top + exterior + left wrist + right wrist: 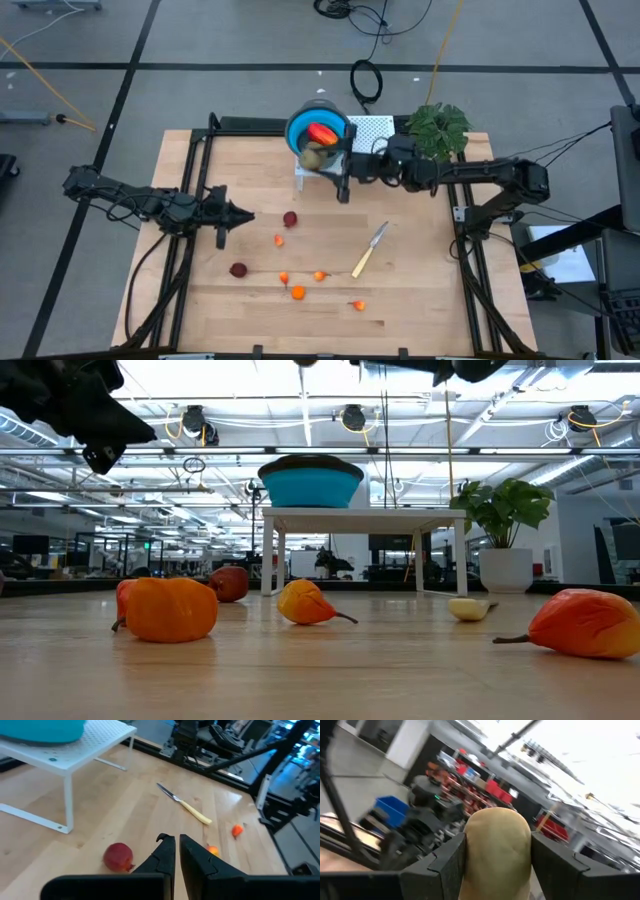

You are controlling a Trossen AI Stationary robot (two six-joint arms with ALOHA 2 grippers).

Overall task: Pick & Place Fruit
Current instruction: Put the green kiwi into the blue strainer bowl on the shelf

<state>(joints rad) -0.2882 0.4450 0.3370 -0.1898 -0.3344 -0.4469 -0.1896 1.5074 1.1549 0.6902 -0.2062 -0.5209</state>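
Note:
My right gripper (pixel 332 163) reaches in from the table's right and is shut on a brown-green oval fruit (pixel 313 157) at the near rim of the blue bowl (pixel 300 125). The bowl stands on a white rack (pixel 365 515) and holds an oblong red-yellow fruit (pixel 322 133). My left gripper (pixel 240 215) hovers shut, left of a dark red fruit (pixel 290 219), which also shows on the table in the left wrist view (pixel 118 857). A second dark red fruit (pixel 238 270) and several tiny orange ones (pixel 298 292) lie on the near half of the table. My right gripper (pixel 497 852) pinches the brown-green fruit between its two fingers (pixel 447 862), one on each long side (pixel 472 850). The fingers come about level from the table's right. The fruit is lifted clear, by the bowl's near rim.
A yellow-handled knife (pixel 370 249) lies slanted on the table right of centre. A leafy plant (pixel 437 128) stands at the far right corner, beside the rack. Tiny orange fruit (pixel 170 609) lie close to the near edge. Black frame rails (pixel 190 180) run along both sides.

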